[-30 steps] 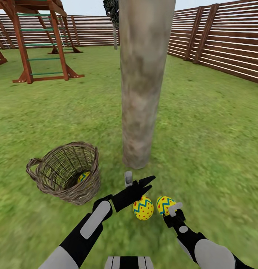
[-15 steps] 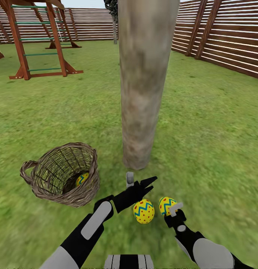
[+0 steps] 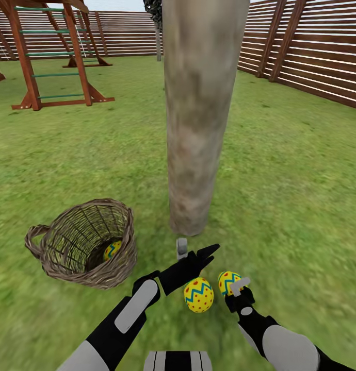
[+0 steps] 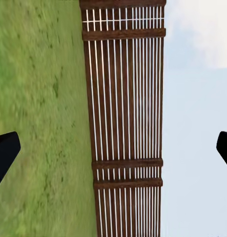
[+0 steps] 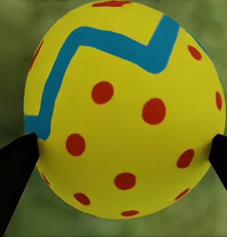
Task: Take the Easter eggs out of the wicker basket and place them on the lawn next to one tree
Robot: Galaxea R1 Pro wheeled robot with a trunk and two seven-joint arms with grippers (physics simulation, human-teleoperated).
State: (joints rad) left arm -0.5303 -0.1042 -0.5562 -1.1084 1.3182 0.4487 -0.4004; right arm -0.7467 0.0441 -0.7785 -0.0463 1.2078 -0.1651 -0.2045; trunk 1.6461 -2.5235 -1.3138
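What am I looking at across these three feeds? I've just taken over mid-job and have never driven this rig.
The big picture comes from the robot's head camera, looking down over its two black-and-grey arms. On the mottled green lawn stands the thick grey-beige tree trunk. To its left sits the round brown wicker basket, with one yellow zigzag-banded egg inside.

Near the foot of the trunk, a second yellow egg with red dots lies just below the left gripper, whose fingers are spread with nothing between them. That arm's own camera shows grass, slat fence and sky.

The right gripper is at a third egg. Its wrist camera shows that egg up close, with a dark fingertip at each side. Whether it is gripped firmly I cannot tell.
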